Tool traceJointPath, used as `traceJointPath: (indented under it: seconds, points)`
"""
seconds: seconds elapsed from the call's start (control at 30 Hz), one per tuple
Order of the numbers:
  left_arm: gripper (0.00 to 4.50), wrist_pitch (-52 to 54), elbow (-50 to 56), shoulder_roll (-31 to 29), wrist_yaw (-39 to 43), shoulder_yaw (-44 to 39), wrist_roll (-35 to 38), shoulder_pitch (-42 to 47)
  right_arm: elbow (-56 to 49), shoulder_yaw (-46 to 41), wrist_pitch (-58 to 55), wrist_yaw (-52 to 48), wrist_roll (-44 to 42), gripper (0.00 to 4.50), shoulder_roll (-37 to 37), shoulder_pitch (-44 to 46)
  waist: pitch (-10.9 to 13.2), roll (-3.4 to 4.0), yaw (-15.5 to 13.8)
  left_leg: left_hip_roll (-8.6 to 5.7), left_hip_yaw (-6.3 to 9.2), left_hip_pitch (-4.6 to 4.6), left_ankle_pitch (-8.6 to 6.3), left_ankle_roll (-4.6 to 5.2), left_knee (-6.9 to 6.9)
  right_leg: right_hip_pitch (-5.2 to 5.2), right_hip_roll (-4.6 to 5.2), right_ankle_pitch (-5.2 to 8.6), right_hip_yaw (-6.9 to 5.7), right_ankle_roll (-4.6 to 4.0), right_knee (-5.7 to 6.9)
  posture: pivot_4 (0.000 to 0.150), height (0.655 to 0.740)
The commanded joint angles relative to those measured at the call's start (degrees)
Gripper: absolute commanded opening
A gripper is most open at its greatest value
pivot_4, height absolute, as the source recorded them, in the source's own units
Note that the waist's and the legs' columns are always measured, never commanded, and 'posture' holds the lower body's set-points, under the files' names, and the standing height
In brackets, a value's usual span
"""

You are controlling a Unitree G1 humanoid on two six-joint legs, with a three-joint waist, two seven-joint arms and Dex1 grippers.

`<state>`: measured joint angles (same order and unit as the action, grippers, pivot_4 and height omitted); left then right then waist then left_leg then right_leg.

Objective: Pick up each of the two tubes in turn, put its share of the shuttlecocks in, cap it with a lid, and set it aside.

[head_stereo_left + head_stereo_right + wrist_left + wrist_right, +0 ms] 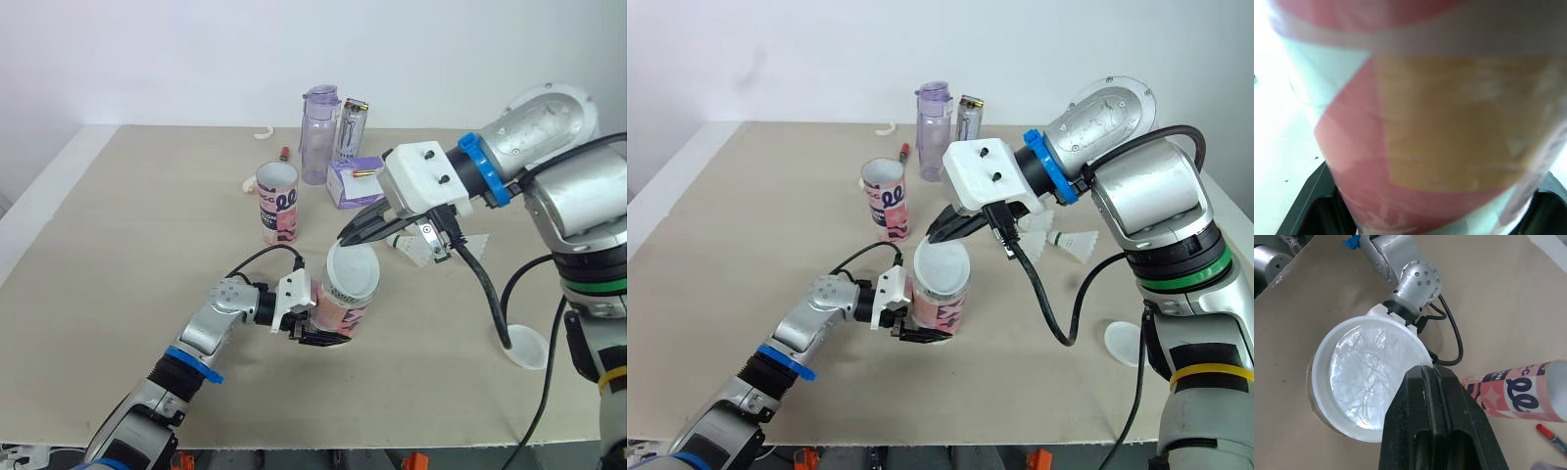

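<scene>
Now the left gripper (315, 335) is clamped low on the pink-and-white printed cardboard tube (345, 305), which stands roughly upright mid-table (118, 245), toward the near edge. The right gripper (1422, 377) has its fingers together on the rim of the translucent white plastic lid (1369, 377) seated on the tube's mouth. The tube looks light and crushable, so it probably wants a gentle squeeze on its body. The second, open pink tube (277, 204) farther back reads something like "ee".

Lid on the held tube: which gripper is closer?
Right. The right gripper has its shut fingertips at the rim of the lid, atop the tube. The left gripper clamps the tube's body below the lid, near the table.
</scene>
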<state>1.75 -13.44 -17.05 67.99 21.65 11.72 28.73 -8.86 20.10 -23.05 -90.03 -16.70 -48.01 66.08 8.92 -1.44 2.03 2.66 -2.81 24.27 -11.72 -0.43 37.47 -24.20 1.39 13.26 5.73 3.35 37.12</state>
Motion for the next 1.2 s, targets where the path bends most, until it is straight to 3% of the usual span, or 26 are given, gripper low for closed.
traceJointPath:
  seconds: [0.03,1.2]
  points:
    - [3.31,2.0,-4.3,-1.3,-1.7,0.9,-3.5,-1.1,-0.5,-2.1,0.4,-2.3,-0.6,0.03,-1.0,1.6,0.0,0.0,0.0,0.0,-0.01,0.0,0.0,0.0,0.0,0.0,0.0,0.0,0.0,0.0,0.0,0.15,0.74]
    - [3.31,2.7,-4.1,-1.4,-2.3,0.2,-3.0,-1.3,-0.5,1.5,7.6,-2.5,3.4,0.03,-0.3,-4.8,0.0,-0.04,0.0,-0.01,-0.05,0.01,0.0,0.0,-0.02,-0.01,0.03,0.01,0.02,0.01,-0.05,0.15,0.74]
